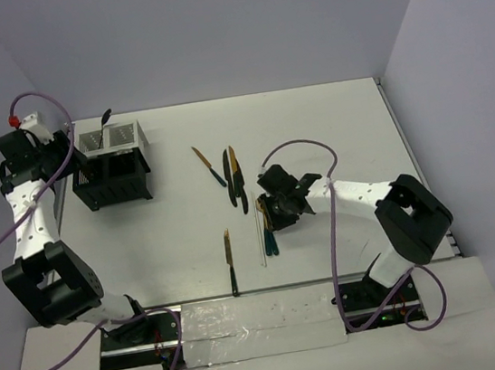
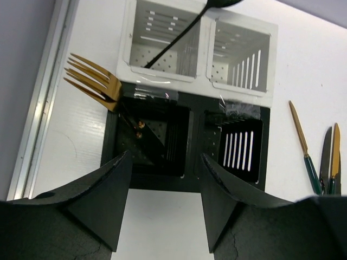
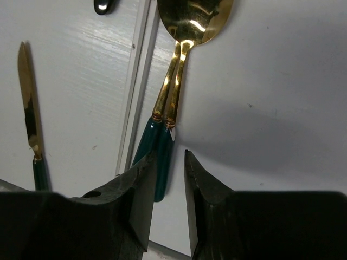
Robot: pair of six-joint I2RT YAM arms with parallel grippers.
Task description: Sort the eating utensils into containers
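Observation:
The black caddy with silver perforated upper panels lies below my left gripper, which is open and holds nothing. A gold fork head sticks out of its near-left compartment. An all-dark spoon leans in the far-left one. Two gold spoons with green handles lie side by side on the table. My right gripper is low over their handle ends. Its jaws are narrowed around one handle, with a gap still showing at the right finger.
A white stick and a gold knife lie left of the spoons. Three more utensils lie mid-table between caddy and right arm. Another knife lies nearer the front edge.

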